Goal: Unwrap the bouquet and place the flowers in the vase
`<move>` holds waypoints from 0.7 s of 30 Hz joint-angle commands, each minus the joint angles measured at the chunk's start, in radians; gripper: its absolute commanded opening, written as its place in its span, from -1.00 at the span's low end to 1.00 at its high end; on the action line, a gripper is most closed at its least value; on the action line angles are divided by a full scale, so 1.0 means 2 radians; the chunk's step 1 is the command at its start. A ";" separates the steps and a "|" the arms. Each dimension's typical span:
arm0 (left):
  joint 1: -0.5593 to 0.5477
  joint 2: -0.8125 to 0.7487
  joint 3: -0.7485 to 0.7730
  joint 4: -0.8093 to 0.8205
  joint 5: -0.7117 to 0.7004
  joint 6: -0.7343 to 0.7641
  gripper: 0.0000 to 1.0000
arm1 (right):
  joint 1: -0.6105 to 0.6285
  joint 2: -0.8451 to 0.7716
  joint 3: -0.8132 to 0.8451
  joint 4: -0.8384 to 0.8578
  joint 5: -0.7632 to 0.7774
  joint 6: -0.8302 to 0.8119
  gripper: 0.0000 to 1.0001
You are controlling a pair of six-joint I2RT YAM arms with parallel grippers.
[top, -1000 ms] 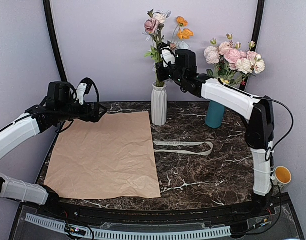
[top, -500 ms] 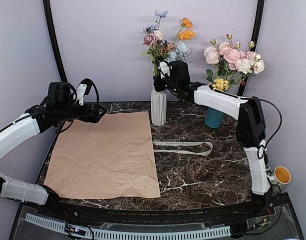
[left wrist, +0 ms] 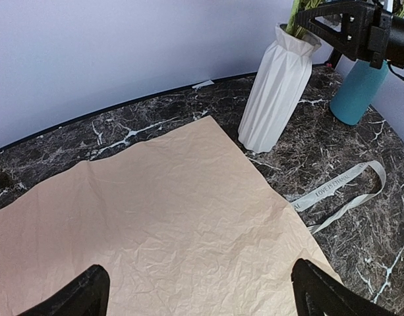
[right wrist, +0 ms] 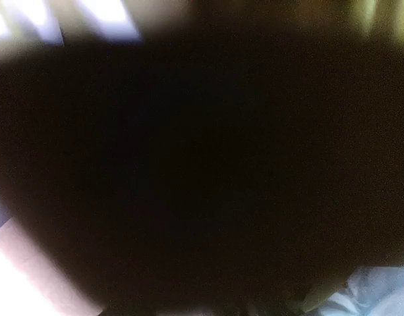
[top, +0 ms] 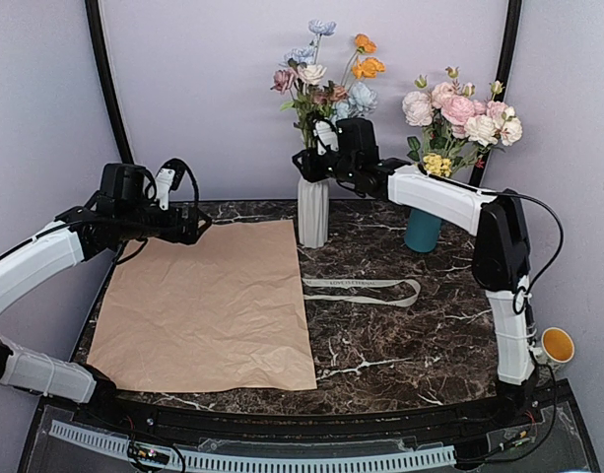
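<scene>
Left hand: released, its two fingers spread wide with nothing between them; it hovers over the far left corner of the paper.
Paper: a tan sheet lying flat and creased on the left half of the surface, opened out, its far right corner just beside the foot of the white vase.
Ribbon: a cream strip lying loose on the dark marble, starting at the paper's right edge and looping back on itself in front of the white vase.
White vase: upright at the far middle of the surface, ribbed, with a wavy rim.
Flowers: standing in the white vase with their green stems down its neck – orange, pale blue, cream and dusty pink heads fanned out above.
Right hand: at the stems just above the white vase's rim; whether it grasps them I cannot tell, as its own camera shows only darkness.
Teal vase: further right at the back, upright, apart from the white vase – it holds pink and white roses.
</scene>
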 commanded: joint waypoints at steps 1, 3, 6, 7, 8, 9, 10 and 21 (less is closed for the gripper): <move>-0.001 0.009 0.014 0.001 -0.002 0.008 0.98 | 0.003 -0.054 -0.003 0.003 -0.025 0.001 -0.11; -0.001 0.015 0.019 0.000 -0.003 0.009 0.98 | 0.004 -0.067 -0.002 -0.001 -0.030 -0.001 -0.03; -0.001 0.021 0.026 -0.001 -0.012 0.011 0.98 | 0.005 -0.083 -0.003 -0.009 -0.038 -0.002 0.09; -0.001 0.023 0.028 0.000 -0.016 0.011 0.98 | 0.006 -0.088 -0.004 -0.012 -0.040 -0.003 0.12; -0.001 0.026 0.031 -0.001 -0.020 0.012 0.98 | 0.007 -0.095 -0.007 -0.015 -0.041 -0.004 0.15; -0.001 0.030 0.034 -0.003 -0.024 0.013 0.98 | 0.008 -0.102 -0.009 -0.019 -0.042 -0.005 0.19; 0.000 0.033 0.037 -0.005 -0.027 0.015 0.98 | 0.009 -0.109 -0.015 -0.022 -0.040 -0.005 0.24; 0.006 0.032 0.029 0.025 -0.119 0.035 0.98 | 0.025 -0.260 -0.229 0.014 0.016 0.041 0.99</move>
